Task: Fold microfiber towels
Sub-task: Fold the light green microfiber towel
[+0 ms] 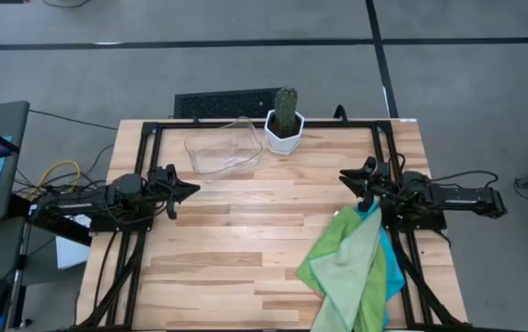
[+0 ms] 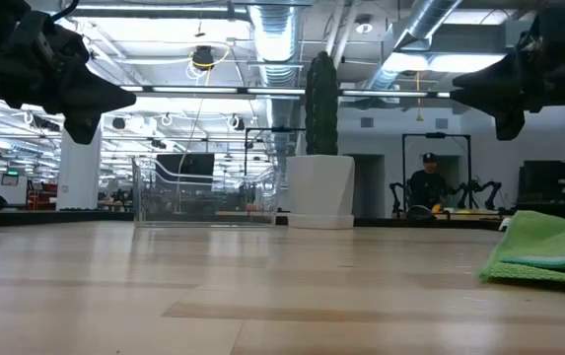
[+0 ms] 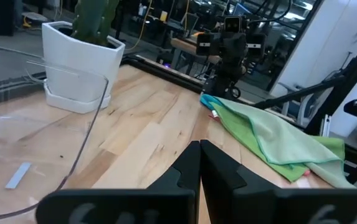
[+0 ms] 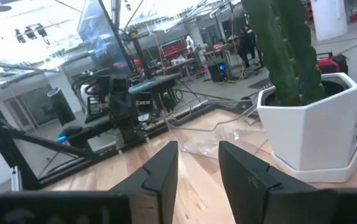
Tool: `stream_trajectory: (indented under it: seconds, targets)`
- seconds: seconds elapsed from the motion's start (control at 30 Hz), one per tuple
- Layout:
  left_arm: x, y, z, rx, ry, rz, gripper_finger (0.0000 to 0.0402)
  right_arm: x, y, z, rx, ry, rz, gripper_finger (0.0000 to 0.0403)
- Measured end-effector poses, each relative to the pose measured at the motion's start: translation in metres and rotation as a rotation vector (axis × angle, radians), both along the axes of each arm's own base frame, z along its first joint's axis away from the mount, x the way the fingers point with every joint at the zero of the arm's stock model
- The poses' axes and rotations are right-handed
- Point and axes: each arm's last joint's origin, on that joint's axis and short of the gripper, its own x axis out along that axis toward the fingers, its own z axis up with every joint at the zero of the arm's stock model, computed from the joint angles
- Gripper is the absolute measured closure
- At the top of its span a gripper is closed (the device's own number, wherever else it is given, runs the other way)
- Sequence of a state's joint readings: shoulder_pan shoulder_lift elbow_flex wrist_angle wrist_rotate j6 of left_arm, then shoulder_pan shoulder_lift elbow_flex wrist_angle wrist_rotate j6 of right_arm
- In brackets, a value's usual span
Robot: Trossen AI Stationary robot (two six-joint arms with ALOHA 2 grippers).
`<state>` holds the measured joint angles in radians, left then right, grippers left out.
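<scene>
Closest to me, the microfiber towels (image 1: 354, 267) lie in a loose heap at the counter's (image 1: 236, 240) near right edge, pale green on top, bright green and cyan blue showing beneath. Just beyond the heap I see my right gripper (image 1: 356, 180) hovering, its jaws narrowly parted and holding nothing. My left gripper (image 1: 185, 191) waits well apart on the left, jaws pressed together. At the far edge stand a clear tray (image 1: 223, 148) and a potted cactus (image 1: 285, 120).

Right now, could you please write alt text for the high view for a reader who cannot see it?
A pile of green and blue microfiber towels lies beside the right gripper. The left gripper waits opposite; behind them stand a clear plastic tray and a potted cactus.
</scene>
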<state>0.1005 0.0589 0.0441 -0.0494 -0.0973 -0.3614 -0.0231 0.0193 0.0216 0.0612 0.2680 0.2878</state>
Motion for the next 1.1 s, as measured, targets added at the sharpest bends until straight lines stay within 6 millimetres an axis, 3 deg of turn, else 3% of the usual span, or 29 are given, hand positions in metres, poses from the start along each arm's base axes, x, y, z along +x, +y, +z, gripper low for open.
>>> stream_trajectory:
  seconds: [0.53,0.97,1.1]
  targets:
    - [-0.0002,0.0012,0.0013,-0.214,-0.063,0.053,0.0400,0.0001,0.0005,0.0004,0.058,-0.022,0.014,0.0262]
    - [-0.0009,0.0032,0.0008,-0.259,-0.073,0.131,0.0400,0.0000,0.0005,0.0008,0.059,-0.026,0.013,0.0262]
    - [-0.0019,0.0061,0.0026,-0.208,-0.091,0.230,0.0400,-0.0003,0.0004,0.0043,0.058,-0.062,0.014,0.0262]
